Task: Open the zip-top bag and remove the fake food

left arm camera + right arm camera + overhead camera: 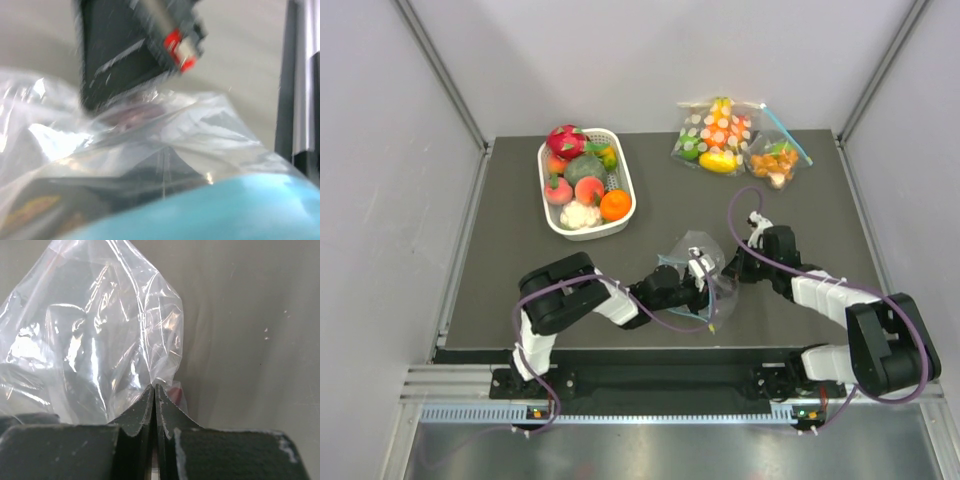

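Note:
The clear zip-top bag (692, 245) lies crumpled mid-table between my two grippers and has a pink-red item inside. My right gripper (740, 258) pinches a fold of the bag (90, 340); its fingertips (155, 387) are pressed together on the plastic. My left gripper (705, 292) is in the bag's open mouth. In the left wrist view the bag (150, 135) and its teal zip strip (240, 210) cover the jaws, so the fingers are hidden. More fake food, a pink-red dragon fruit (566, 140) and peaches (589, 190), lies in the white basket (620, 226).
The basket at the back left also holds a cabbage, a cauliflower and an orange. A polka-dot bag of toy food (715, 135) and a small bag of orange pieces (775, 160) lie at the back right. Grey walls enclose the dark table.

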You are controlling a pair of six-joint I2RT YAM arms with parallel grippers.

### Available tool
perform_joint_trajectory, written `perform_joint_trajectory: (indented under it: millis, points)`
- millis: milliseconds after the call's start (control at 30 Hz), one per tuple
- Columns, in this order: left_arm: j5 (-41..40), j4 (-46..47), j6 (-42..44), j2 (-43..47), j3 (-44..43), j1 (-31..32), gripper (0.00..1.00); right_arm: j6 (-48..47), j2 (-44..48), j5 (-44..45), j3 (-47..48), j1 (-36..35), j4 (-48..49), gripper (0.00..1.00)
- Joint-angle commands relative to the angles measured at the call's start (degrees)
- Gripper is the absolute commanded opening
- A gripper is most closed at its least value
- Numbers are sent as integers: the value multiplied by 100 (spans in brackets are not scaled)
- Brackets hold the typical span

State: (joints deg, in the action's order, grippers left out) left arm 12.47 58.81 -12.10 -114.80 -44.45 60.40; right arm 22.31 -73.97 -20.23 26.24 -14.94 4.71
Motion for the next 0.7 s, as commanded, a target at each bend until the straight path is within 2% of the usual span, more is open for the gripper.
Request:
perform_joint_trajectory:
  millis: [0, 100, 233, 333, 367, 467, 567, 667]
  points:
    - [-341, -255, 181, 615, 296, -64, 0, -59, 164, -122, -40, -9, -155, 0]
    - [-394, -238, 208, 976, 551, -72, 0, -103, 208, -104, -40, 61, -190, 0]
    - [-255, -229, 243, 1013, 551, -64, 0, -130, 208, -139, -40, 96, -207, 0]
    - [-79, -186, 243, 750, 288, -64, 8, -112, 191, -183, -66, 88, -190, 0]
    - [-34, -142, 208, 679, 183, -72, 18, -112, 225, -174, -75, 96, -207, 0]
    - [-34, -97, 181, 398, -28, -64, 33, -112, 287, -183, -84, 88, -234, 0]
    - [10, -159, 217, 257, -187, -64, 38, -130, 313, -183, -75, 88, -243, 0]
    - [10, -246, 208, 126, -327, -64, 40, -112, 279, -201, -66, 88, -234, 0]
